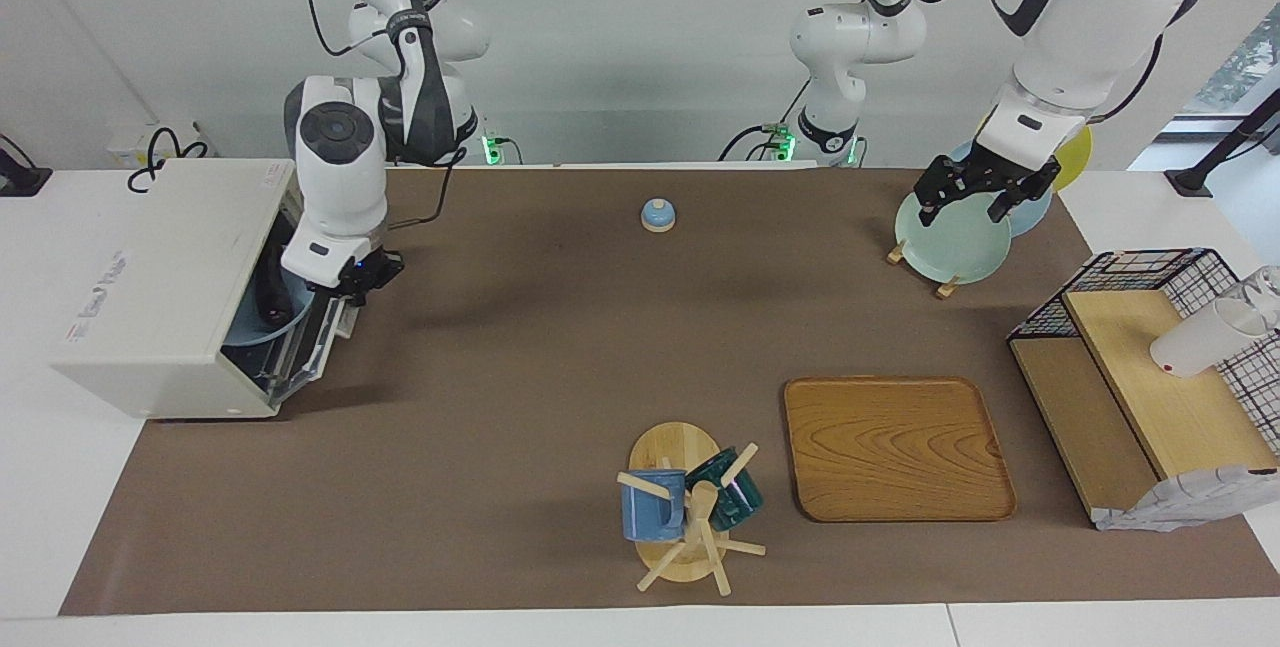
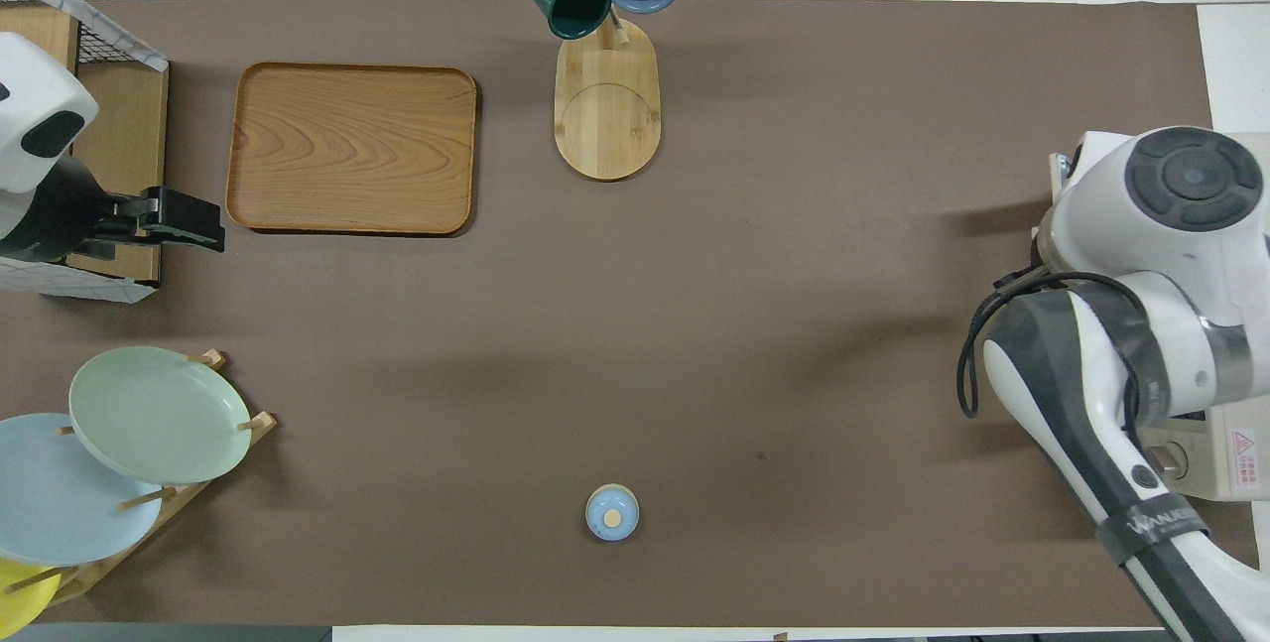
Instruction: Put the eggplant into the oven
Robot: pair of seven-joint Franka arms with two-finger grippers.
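One slim dark eggplant (image 1: pixel 268 299) sits in the off-white oven (image 1: pixel 165 277); gripper grip unclear.

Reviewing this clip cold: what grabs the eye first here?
The right gripper just outside the open off-white oven at the right arm's end of the table, where a dark shape lies by a blue dish. Next, the left gripper hangs high by the wooden shelf.

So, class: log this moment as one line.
right hand: at oven mouth | eggplant: not clearly seen | left hand: open by wooden shelf, waiting
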